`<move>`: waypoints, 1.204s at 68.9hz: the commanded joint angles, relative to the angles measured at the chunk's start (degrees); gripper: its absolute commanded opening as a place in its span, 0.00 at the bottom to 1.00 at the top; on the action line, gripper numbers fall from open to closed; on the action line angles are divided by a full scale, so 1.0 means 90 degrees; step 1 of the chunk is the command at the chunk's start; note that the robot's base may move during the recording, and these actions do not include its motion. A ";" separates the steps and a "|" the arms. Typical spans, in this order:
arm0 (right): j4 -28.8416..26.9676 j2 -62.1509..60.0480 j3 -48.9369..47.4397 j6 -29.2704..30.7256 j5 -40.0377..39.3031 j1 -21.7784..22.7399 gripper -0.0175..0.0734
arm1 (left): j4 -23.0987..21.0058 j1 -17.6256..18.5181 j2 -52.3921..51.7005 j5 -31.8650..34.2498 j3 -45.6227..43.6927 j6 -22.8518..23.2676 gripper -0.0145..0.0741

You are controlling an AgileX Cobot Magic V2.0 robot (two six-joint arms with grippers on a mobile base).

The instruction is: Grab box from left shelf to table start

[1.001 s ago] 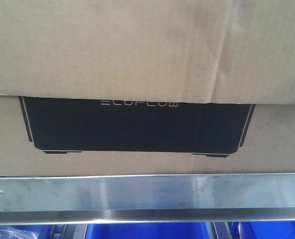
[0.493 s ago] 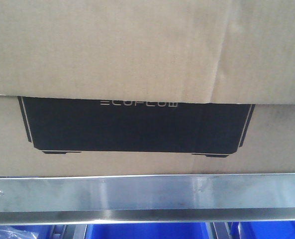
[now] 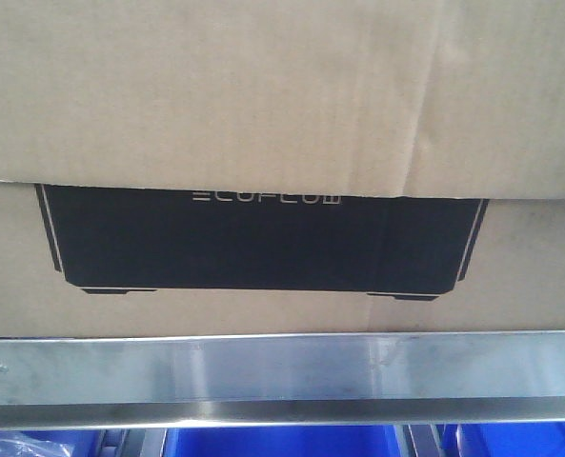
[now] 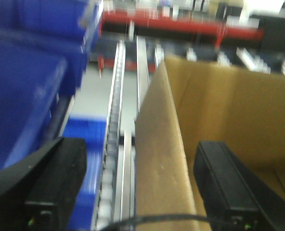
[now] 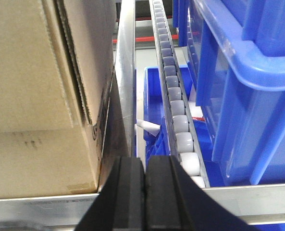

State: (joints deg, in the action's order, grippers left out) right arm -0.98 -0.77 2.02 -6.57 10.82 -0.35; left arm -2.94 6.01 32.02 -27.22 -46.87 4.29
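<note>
The brown cardboard box (image 3: pixel 263 95) fills the front view, its black panel with white "ECOFLOW" lettering (image 3: pixel 263 238) under an overhanging flap. It sits on the left shelf behind the silver front rail (image 3: pixel 282 371). In the blurred left wrist view my left gripper (image 4: pixel 140 187) is open and straddles the box's left wall (image 4: pixel 161 159): one finger (image 4: pixel 224 183) is inside the box, the other (image 4: pixel 55 183) outside over the white rollers (image 4: pixel 111 159). My right gripper (image 5: pixel 144 192) is shut and empty, just right of the box's corner (image 5: pixel 36 96), over the rail (image 5: pixel 125 72). The table is out of view.
Blue plastic bins stand right of the roller track (image 5: pixel 176 106) in the right wrist view (image 5: pixel 243 96), left of the box in the left wrist view (image 4: pixel 22 82), and under the rail in the front view (image 3: pixel 282 443). A red rack beam (image 4: pixel 180 26) runs far behind.
</note>
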 commanded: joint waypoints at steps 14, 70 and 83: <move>0.0057 -0.0071 -0.0145 0.0023 -0.0581 -0.0006 0.25 | -0.0486 0.0825 0.1808 -0.1460 -0.2118 -0.0312 0.61; 0.0057 -0.0071 -0.0145 0.0023 -0.0581 -0.0006 0.25 | 0.0159 0.1062 0.4675 -0.1951 -0.3771 0.0115 0.63; 0.0057 -0.0071 -0.0145 0.0023 -0.0581 -0.0006 0.25 | 0.0196 0.1062 0.5000 -0.1951 -0.3771 0.0115 0.59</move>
State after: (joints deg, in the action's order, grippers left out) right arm -0.98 -0.77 2.02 -6.57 10.82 -0.35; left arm -0.45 15.24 77.41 -48.39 -78.99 4.69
